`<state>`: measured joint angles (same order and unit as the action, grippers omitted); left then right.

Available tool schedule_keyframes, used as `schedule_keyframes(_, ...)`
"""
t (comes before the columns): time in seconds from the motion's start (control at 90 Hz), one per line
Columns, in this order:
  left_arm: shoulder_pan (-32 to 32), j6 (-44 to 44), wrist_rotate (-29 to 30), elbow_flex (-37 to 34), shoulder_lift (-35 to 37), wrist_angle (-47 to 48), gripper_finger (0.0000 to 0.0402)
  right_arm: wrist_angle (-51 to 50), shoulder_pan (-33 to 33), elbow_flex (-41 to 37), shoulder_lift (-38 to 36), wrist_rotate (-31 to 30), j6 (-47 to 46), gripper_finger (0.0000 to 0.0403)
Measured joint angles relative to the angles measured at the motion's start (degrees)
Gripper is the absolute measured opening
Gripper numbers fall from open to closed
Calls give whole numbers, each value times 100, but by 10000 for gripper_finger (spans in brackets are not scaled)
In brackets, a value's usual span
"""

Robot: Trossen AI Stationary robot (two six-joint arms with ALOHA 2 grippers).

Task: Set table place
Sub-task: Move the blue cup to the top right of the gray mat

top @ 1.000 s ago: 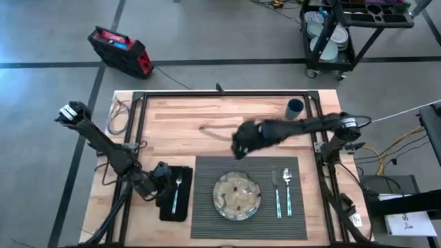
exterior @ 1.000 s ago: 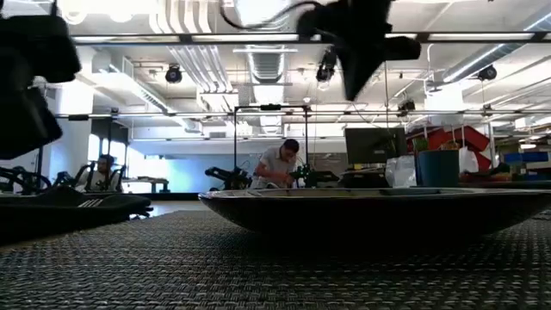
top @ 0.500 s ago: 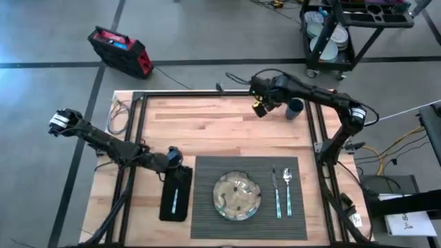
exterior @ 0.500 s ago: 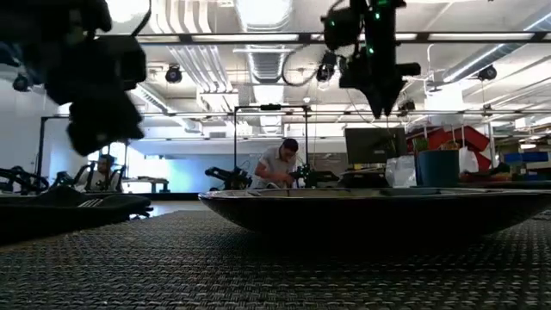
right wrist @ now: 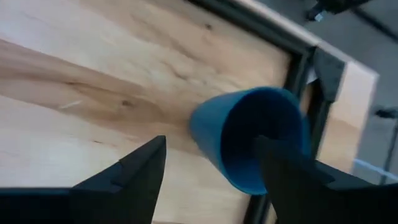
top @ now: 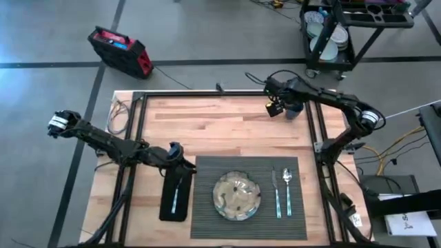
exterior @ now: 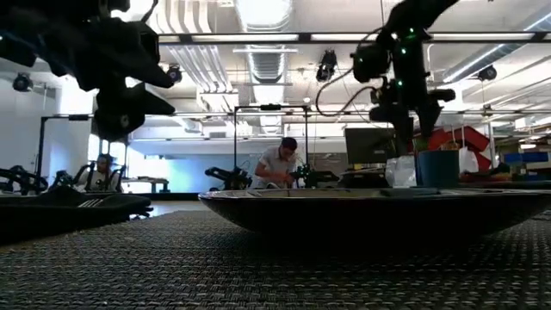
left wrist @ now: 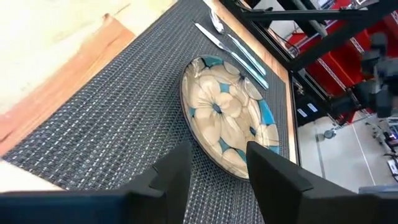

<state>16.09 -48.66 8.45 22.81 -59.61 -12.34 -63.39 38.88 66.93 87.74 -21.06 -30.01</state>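
Right pincer (top: 275, 109) hovers wide open beside the blue plastic cup (top: 295, 109) at one o'clock on the light wooden surface (top: 207, 131).

Left pincer (top: 178, 156), parted and empty, hangs above the black cloth napkin (top: 176, 195); the ribbed dark grey placemat (top: 207, 207) lies at six o'clock, carrying a floral plate (top: 236, 195).

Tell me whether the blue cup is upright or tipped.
Upright: the blue cup stands mouth-up on the table, the open right pincer facing it.
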Motion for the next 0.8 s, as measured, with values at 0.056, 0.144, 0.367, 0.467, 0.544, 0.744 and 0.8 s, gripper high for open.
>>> schedule_keyframes(0.056,-16,0,0,0,0,0,131,125,79,-218,-4,52,-42,224)
schedule_keyframes(0.144,-24,0,0,0,0,2,123,237,208,-531,4,49,-209,216)
schedule_keyframes(0.367,-19,-4,0,0,-2,4,109,463,320,-1071,-25,31,-342,122)
schedule_keyframes(0.467,-19,-2,0,0,-2,9,104,462,158,-1192,-122,43,-346,31)
schedule_keyframes(0.544,-19,-2,0,0,-2,17,102,430,-73,-1258,-255,65,-433,12)
schedule_keyframes(0.744,-19,-2,-18,0,-2,36,101,9,-1124,-1285,-870,668,-1169,1)
schedule_keyframes(0.8,-19,-2,-52,2,-2,36,102,-95,-1554,-1286,-1055,937,-1567,1)
